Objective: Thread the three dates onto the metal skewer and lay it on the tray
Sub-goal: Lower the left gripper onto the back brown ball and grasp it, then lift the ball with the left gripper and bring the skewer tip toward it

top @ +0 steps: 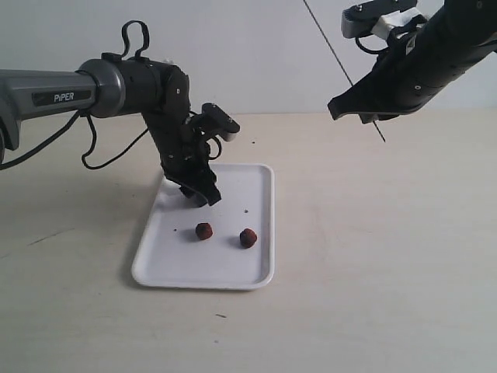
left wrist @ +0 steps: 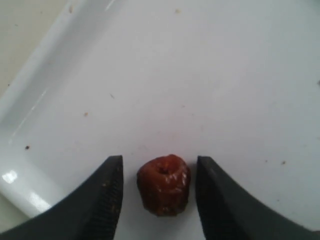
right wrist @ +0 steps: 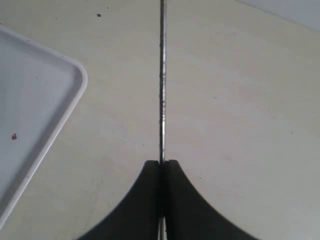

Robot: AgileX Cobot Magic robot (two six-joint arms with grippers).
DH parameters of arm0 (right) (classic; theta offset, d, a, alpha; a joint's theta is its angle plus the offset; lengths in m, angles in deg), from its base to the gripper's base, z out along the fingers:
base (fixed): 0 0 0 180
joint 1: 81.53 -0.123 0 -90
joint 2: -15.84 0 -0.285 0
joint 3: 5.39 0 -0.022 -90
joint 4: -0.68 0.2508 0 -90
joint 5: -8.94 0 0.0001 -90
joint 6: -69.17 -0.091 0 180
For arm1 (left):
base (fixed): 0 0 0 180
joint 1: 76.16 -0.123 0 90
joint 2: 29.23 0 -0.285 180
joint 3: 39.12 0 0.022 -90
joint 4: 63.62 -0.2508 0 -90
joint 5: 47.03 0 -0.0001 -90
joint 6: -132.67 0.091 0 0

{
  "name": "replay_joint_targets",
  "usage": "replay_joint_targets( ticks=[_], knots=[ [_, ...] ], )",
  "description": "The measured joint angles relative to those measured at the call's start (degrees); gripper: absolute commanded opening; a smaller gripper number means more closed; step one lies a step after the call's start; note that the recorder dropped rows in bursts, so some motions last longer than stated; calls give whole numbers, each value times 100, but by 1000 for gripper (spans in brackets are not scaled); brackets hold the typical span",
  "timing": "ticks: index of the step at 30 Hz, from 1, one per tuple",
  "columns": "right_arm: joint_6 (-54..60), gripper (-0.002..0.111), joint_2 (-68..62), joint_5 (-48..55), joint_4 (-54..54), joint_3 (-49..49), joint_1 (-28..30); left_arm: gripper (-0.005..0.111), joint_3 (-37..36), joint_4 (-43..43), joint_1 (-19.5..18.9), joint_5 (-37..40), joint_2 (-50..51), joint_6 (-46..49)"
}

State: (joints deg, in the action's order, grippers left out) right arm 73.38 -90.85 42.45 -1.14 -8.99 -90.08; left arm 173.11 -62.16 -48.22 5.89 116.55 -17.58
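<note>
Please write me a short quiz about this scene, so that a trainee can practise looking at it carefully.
1. True or false: the right gripper is shut on the metal skewer.
2. How many dates lie on the tray away from the left gripper?
3. The date between the left gripper's open jaws is: A) lifted, B) lying on the tray, C) on the skewer.
Key: 1 true; 2 two; 3 B.

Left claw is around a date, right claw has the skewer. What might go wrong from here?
1. The small wrinkled reddish-brown date sits loose between the open left claw, gaps on both sides; on the smooth white plastic tray it may roll away on closing.
2. The thin grey metal skewer is pinched by the shut right claw with a long free length; pushing a date on could tilt or slide it.
</note>
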Motion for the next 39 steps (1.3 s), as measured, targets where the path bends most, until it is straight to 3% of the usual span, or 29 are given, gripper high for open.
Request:
replay_joint_targets(
  ticks=[8, 14, 26, 30, 33, 39],
  knots=[
    [11, 0, 0, 0, 0, 0, 0, 45, 0, 0, 0, 11, 0, 0],
    [11, 0, 0, 0, 38, 0, 0, 29, 0, 0, 0, 46, 0, 0],
    [11, 0, 0, -34, 90, 0, 0, 28, 0, 203, -113, 101, -374, -338],
    [24, 0, 0, -34, 181, 0, 0, 28, 0, 1529, -594, 101, -684, -381],
    [173, 0, -9, -34, 271, 0, 0, 28, 0, 3336, -1261, 131, -773, -297],
    [1288, 0, -366, 217, 1474, 0, 0, 28, 0, 5804, -2033, 372, -773, 258]
  ],
)
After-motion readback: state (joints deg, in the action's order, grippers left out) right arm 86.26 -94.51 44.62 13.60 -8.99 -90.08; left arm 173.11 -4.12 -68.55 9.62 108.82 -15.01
